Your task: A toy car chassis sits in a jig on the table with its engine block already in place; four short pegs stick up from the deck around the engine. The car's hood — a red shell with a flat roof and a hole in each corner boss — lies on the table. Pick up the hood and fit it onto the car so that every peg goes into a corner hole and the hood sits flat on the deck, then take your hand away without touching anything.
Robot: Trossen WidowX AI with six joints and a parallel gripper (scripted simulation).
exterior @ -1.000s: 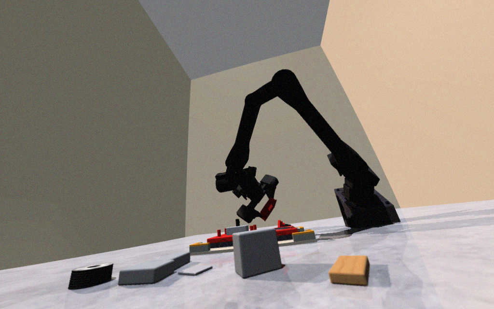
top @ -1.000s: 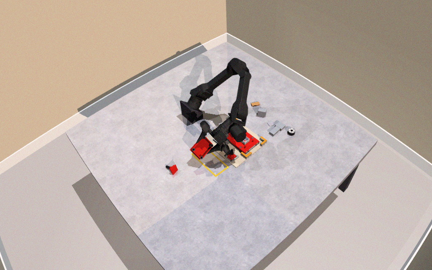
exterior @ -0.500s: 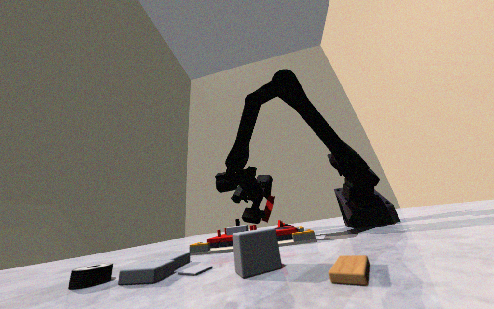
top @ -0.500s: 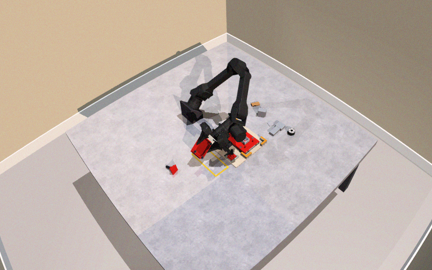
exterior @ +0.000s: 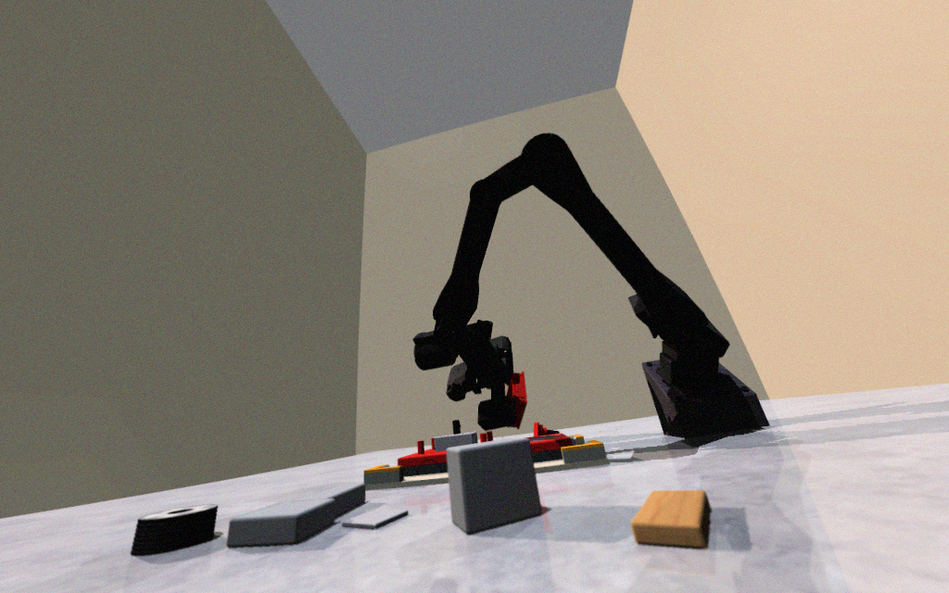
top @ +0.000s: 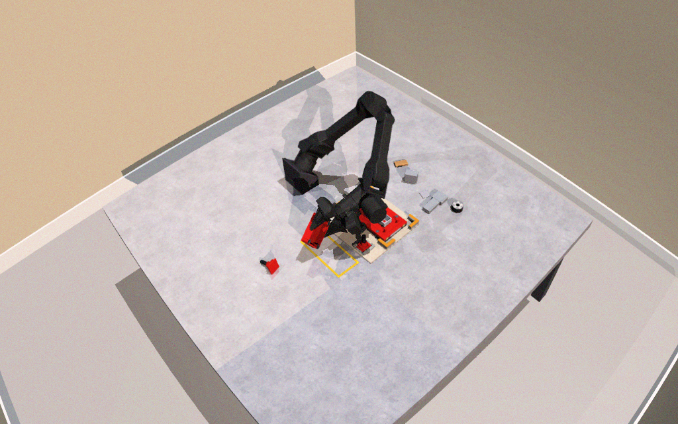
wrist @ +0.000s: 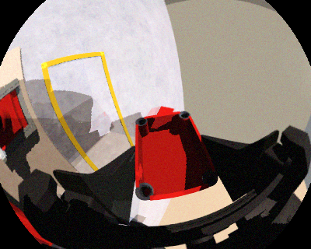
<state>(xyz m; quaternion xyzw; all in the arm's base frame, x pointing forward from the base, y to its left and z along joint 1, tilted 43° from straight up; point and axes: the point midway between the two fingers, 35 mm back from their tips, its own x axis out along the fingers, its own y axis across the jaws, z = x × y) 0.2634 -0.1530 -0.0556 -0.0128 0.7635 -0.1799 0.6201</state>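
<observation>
The red hood (top: 315, 231) (exterior: 519, 398) (wrist: 162, 159) is held above the table, turned steeply on its side. Its hollow underside and round corner bosses face the wrist camera. My gripper (top: 322, 225) (wrist: 168, 144) is shut on the hood, with one black finger at each side wall. The red chassis (top: 396, 227) (exterior: 419, 460) lies in its jig, right of the hood in the top view and partly hidden by the arm. The grey engine block (top: 385, 220) (exterior: 453, 442) sits on the deck. Some red pegs stand up around it; the others are hidden.
Orange jig corners (top: 387, 243) (exterior: 583, 451) bound the chassis. A small red part (top: 363, 246) (wrist: 14, 117) with a black post is beside it. A yellow outline (top: 348, 269) (wrist: 73, 57), another red part (top: 272, 265), grey blocks (top: 410, 176) (exterior: 493, 482), a wooden block (top: 400, 163) (exterior: 670, 517) and a black wheel (exterior: 174, 532) are around.
</observation>
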